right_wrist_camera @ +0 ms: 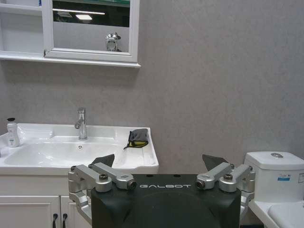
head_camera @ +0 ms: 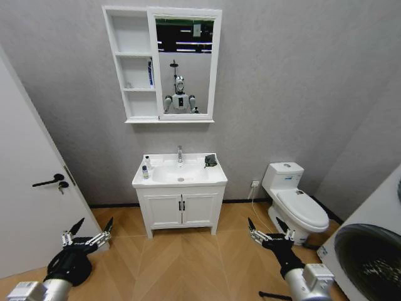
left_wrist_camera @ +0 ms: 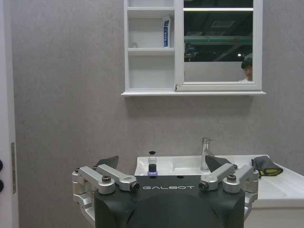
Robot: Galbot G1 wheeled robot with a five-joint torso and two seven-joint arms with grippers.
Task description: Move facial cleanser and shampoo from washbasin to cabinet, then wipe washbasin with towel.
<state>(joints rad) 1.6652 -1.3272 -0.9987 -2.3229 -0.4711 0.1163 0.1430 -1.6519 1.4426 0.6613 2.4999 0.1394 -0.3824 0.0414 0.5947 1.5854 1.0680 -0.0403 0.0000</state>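
Stage: standing well back from the basin, nothing moved yet; approaching judged as the step in hand.
Left gripper: held out level, pointing forward on the left, jaws spread, holding nothing.
Right gripper: held out level, pointing forward on the right, jaws spread, empty too.
Bottles: standing together on the basin's left rim, beside the tap; telling cleanser from shampoo not possible from here.
Towel: lying crumpled on the basin's right rear corner, well apart from the bottles.
Cabinet: hanging on the wall above the basin, shelves to the left of the mirror; blue-and-white tube already standing in the middle shelf.
Approach: driving in square to the cupboard doors, stopping short of touching them, keeping the toilet and the door clear of both arms.
Reach: favouring the left arm for the bottles, being on their side and under the shelves.
Grip: taking one bottle at a time by the body, not the pump head, keeping it upright.
Risk: knocking the neighbouring bottle into the bowl while closing on the first.
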